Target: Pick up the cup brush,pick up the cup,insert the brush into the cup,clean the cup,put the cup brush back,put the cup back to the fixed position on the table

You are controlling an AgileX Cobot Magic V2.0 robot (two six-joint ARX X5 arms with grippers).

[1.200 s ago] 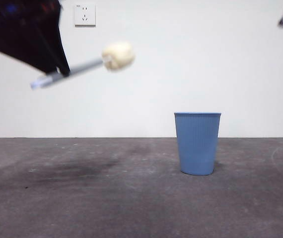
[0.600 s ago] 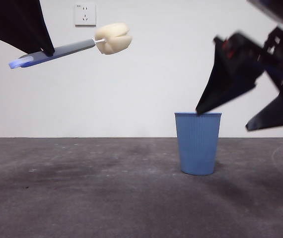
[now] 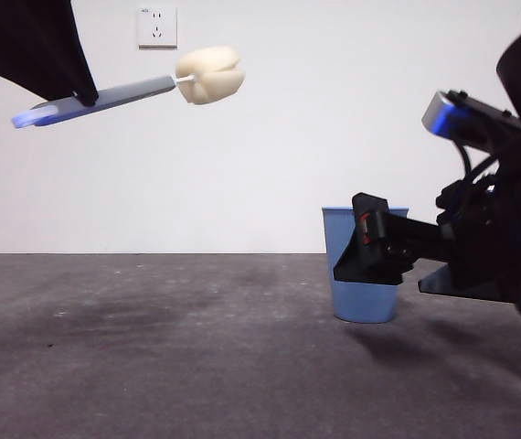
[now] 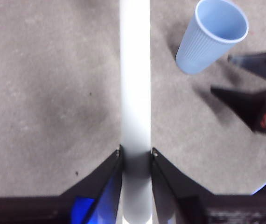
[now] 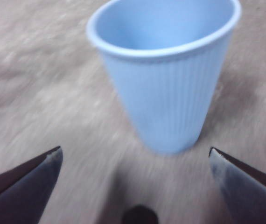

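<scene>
Left gripper (image 4: 136, 151) high over the worktop (image 3: 151, 366), jaws clamped on the grey handle of the cup brush (image 3: 132, 89), sponge head (image 3: 209, 75) out ahead. Blue cup (image 3: 363, 274) upright on the worktop. Right gripper (image 5: 135, 156) low beside it, jaws spread wide, cup just beyond the tips, not touched.

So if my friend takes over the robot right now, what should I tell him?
Left gripper: shut on the cup brush, held high in the air, sponge head pointing toward the cup's side.
Right gripper: open, low at the cup, cup just beyond the tips, not gripping yet.
The cup stands upright on the table.
Done: brush picked up.
Left: grab and lift the cup, put the brush in, scrub, put the brush back, put the cup back.
</scene>
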